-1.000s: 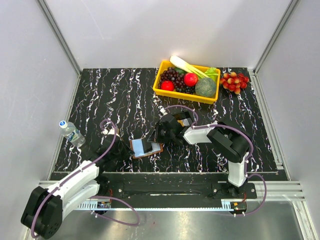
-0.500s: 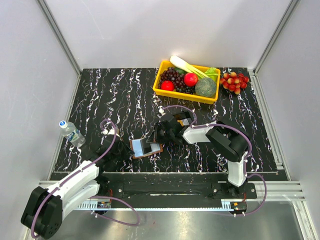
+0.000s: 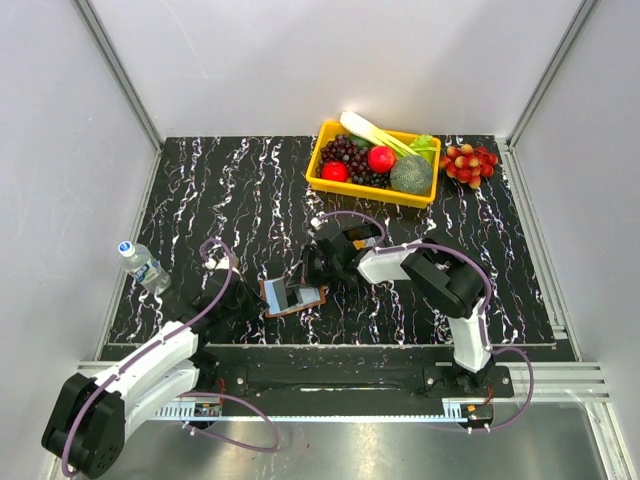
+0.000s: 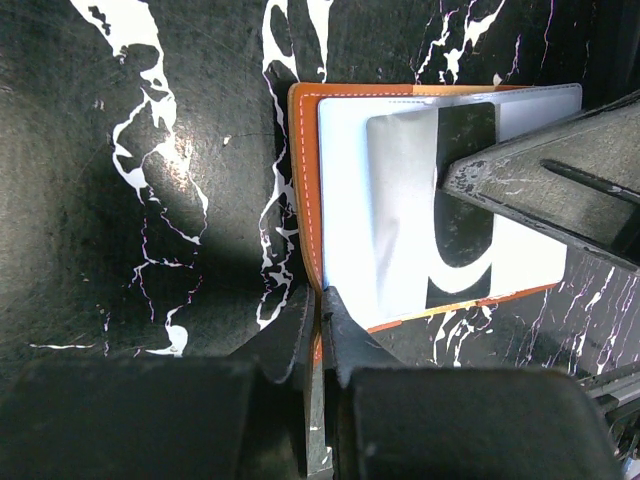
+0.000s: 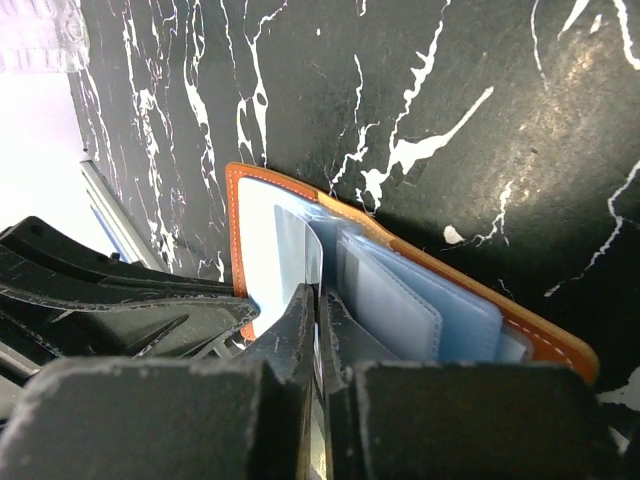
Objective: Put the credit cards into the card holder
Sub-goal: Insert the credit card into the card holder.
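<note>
The card holder [image 3: 293, 298] lies open and flat, pale inside up, long axis running about 9 to 3 o'clock, just 6 o'clock-ward of the middle of the surface [image 3: 230, 190]. Pale blue plastic sleeves [image 5: 395, 305] sit inside it. The surface is black with white veining, enclosed by white walls. A yellow tray [image 3: 316, 152] of produce stands at 1 o'clock and a water bottle [image 3: 143, 265] at 9. The left jaws are pinched shut on the holder's orange-brown edge. The right jaws are pressed together on a clear inner sleeve.
</note>
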### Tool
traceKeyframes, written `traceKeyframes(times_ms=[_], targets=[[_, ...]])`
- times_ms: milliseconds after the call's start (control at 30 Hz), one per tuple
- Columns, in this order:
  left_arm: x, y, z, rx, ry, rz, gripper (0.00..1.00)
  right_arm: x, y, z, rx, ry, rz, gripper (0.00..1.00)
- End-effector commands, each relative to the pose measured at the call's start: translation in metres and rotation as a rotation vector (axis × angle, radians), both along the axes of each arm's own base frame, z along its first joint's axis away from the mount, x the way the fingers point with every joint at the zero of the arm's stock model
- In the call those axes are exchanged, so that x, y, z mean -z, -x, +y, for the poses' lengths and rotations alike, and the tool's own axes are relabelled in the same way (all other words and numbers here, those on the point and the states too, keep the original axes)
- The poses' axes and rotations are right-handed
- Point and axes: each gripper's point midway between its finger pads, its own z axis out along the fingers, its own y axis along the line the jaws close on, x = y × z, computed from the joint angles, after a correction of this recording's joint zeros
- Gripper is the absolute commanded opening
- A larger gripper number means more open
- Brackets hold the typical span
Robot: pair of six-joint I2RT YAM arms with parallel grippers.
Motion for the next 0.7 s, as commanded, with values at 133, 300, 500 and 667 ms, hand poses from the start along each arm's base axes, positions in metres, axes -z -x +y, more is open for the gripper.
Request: traceKeyframes(times_ms=[133, 300, 500, 667], targets=[[0.002, 0.002, 0.005, 0.001, -0.027, 0.005, 0.00, 0.028, 0.034, -0.019, -0.039, 0.155, 0.100, 0.16], [0.005, 0.004, 0.007, -0.007, -0.034, 0.016, 0.00, 0.010, 0.022, -0.035, 0.019, 0.213, 0.011, 0.27], [0.005, 0.005, 0.006, -0.005, -0.032, 0.017, 0.00, 0.001, 0.020, -0.041, 0.013, 0.251, -0.006, 0.32], [0.005, 0.005, 0.004, 0.001, -0.019, 0.011, 0.00, 0.001, 0.025, -0.030, -0.034, 0.208, 0.010, 0.28]])
